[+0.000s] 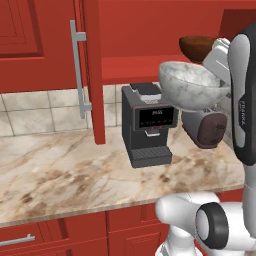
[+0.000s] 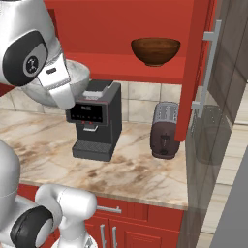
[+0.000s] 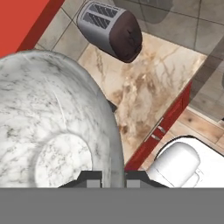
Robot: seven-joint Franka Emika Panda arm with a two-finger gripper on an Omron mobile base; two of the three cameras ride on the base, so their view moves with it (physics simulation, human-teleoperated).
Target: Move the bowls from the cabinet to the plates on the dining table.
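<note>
On the left of the left base view, the red cabinet door stands with its long silver bar handle upright — below it the beige veined marble desk runs across, backed by pale tiles. A dark coffee machine sits on the desk near the middle. Just right of it and above the desk, the grey-white marbled bowl hangs in the air, tilted, out in front of the cabinet shelf. In the hand view the tool is closed narrow on the rim of this bowl, one tip inside the wall and one outside. Behind and below the bowl a dark toaster rests on the desk. Farther right, the dark brown bowl sits upright on the red shelf, partly hidden by the white arm.

From the right base view the brown bowl stands alone on the shelf — the marbled bowl is well left of it, off the shelf and above the coffee machine, with the toaster lying beside the open right door.
</note>
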